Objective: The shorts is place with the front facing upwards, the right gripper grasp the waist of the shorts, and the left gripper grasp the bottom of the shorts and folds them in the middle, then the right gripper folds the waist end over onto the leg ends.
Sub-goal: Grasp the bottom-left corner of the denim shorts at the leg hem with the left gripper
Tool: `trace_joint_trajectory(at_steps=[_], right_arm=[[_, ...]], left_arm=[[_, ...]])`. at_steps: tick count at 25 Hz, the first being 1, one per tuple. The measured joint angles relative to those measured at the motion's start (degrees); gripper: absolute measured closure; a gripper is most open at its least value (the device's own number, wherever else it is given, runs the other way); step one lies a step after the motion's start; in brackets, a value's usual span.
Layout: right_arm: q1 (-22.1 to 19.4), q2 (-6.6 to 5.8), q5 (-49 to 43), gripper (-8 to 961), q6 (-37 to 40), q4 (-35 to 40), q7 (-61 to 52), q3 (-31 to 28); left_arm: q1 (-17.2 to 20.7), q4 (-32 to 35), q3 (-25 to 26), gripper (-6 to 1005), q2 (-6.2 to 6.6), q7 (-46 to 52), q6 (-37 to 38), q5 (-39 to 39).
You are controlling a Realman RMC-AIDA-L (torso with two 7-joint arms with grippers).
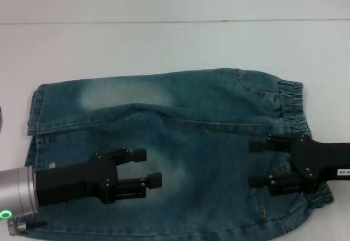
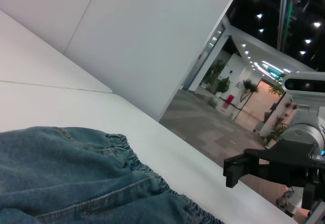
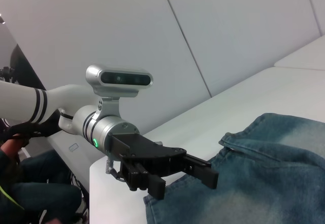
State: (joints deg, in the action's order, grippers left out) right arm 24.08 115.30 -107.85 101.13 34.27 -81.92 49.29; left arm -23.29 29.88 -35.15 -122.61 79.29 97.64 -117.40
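Denim shorts flat on table; left gripper spread above leg | right gripper spread above waist

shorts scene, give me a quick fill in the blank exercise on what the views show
1. The shorts lie flat on a ____ table.
2. The waistband is at the robot's ____ side.
3. The left end effector has its fingers ____.
4. The right end effector hovers near the ____.

Missing words: white; right; open; waistband

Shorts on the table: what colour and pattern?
The shorts are blue denim with pale faded patches on the legs, clearest in the head view.
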Motion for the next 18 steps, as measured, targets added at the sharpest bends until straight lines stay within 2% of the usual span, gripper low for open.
trace_joint_trajectory(at_steps=[11,15,18], right_arm=[[-0.02,0.05,0.01,14,0.25,0.02,-0.36,-0.09],[-0.98,-0.4,0.36,16,0.5,0.97,-0.99,-0.6],[-2.03,-0.49,0.33,17,1.62,1.3,-1.25,-2.76]], left_arm=[[0.33,1.21,0.23,110,0.14,0.79,1.14,-0.24],[3.73,8.65,1.69,112,0.58,6.3,6.78,-0.69],[7.91,15.73,8.07,113,0.84,8.98,12.15,-0.73]])
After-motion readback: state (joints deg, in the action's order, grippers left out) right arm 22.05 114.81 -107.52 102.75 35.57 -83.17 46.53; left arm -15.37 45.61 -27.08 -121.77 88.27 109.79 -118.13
